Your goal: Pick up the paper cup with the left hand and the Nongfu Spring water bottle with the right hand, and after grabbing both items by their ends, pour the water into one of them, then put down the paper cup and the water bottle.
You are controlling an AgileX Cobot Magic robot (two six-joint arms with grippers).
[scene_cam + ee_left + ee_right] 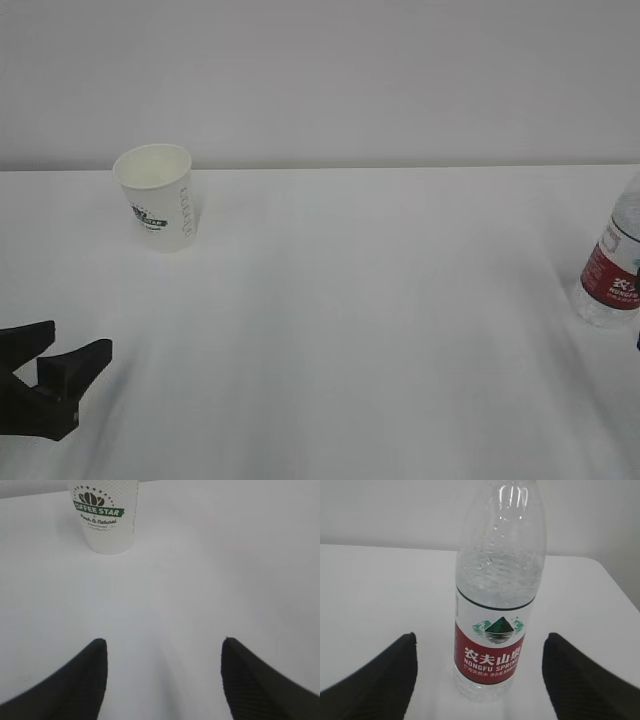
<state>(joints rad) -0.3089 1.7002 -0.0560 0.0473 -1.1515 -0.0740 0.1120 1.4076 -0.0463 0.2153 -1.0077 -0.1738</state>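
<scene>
while both grippers stand open, you see the left hand (162,680) short of the paper cup (106,515) and the right hand (480,680) facing the upright nongfu spring water bottle (495,605).

Of the robot, only matte black gripper parts show. Nearest the paper cup (157,196), the left gripper (162,680) has two broad, wedge-shaped fingers (80,685) with rounded tips and a finely textured surface. The right gripper (477,680) has matching dark tapered fingers (580,680).
</scene>
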